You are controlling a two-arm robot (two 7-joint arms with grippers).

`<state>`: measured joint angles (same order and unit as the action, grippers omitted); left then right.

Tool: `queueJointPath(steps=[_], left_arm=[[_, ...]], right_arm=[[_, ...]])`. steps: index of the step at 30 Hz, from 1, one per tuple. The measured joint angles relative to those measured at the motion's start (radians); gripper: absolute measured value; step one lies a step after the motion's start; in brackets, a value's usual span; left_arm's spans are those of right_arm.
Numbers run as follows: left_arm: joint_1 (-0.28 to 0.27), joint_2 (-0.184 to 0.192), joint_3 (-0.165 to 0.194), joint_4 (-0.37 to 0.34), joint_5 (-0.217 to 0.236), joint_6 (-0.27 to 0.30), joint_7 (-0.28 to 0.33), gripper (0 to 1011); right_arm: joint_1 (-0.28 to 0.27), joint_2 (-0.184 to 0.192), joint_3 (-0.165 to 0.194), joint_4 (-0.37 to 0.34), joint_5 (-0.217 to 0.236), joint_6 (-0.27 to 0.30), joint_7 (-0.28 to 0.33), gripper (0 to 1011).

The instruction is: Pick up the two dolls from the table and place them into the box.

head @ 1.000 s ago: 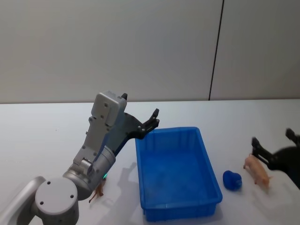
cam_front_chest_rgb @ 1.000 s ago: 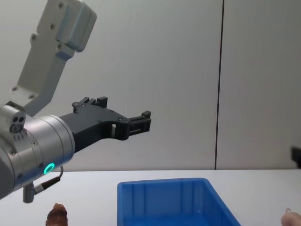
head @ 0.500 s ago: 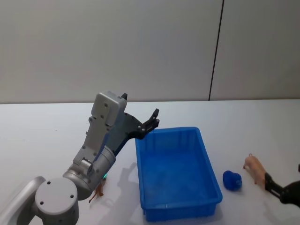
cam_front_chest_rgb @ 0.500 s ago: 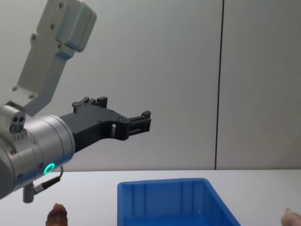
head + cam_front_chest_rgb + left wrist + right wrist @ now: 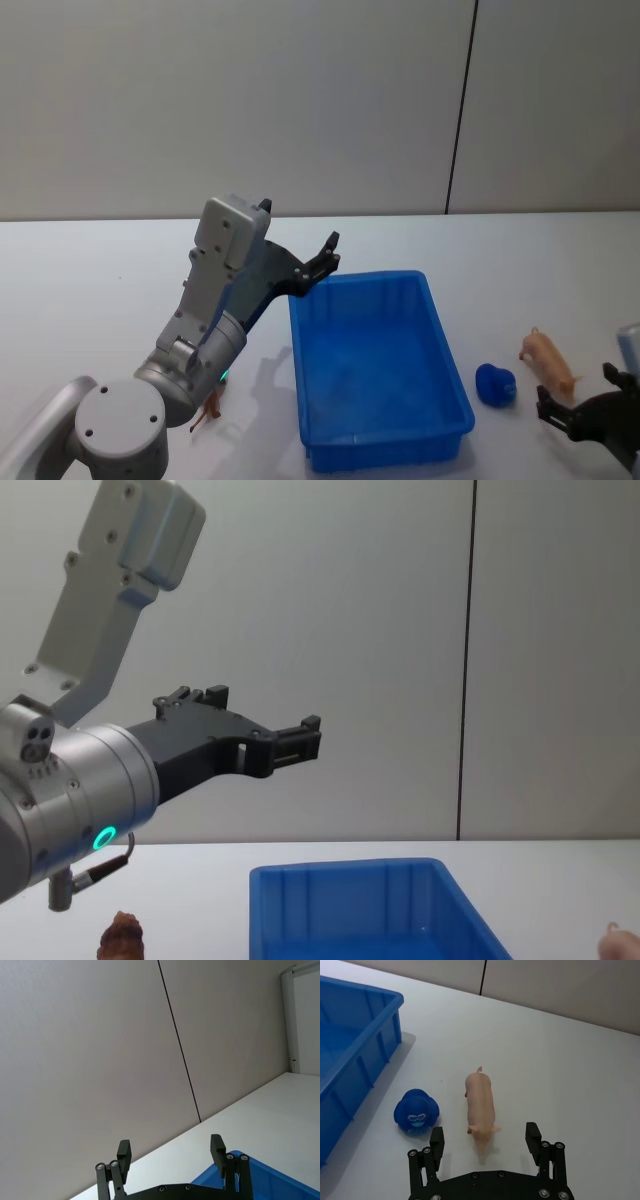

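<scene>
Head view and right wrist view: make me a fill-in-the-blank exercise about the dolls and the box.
The pale pink doll lies on the table beside a small ____ toy.
The number of dolls in the box is ____.
The right gripper by the pink doll and the raised left gripper both have jaws ____.
The reddish-brown doll lies to the robot's ____ of the box.
Missing words: blue; zero; open; left.
</scene>
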<state>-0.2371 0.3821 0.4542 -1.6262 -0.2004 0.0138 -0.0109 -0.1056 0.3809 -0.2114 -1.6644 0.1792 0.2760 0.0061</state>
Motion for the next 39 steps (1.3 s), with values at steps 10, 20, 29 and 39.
queueJointPath(steps=[10, 20, 29, 39], left_arm=[[0.0, 0.0, 0.0, 0.0, 0.0, 0.0, 0.0, 1003], [0.0, 0.0, 0.0, 0.0, 0.0, 0.0, 0.0, 1003], [0.0, 0.0, 0.0, 0.0, 0.0, 0.0, 0.0, 1003], [0.0, 0.0, 0.0, 0.0, 0.0, 0.0, 0.0, 1003]], right_arm=[[0.094, -0.056, -0.022, 0.118, -0.077, 0.009, 0.019, 1001], [0.148, -0.087, -0.031, 0.191, -0.115, 0.008, 0.016, 949], [0.17, -0.101, -0.035, 0.221, -0.132, 0.007, 0.014, 712], [0.182, -0.107, -0.037, 0.237, -0.14, 0.006, 0.013, 397]])
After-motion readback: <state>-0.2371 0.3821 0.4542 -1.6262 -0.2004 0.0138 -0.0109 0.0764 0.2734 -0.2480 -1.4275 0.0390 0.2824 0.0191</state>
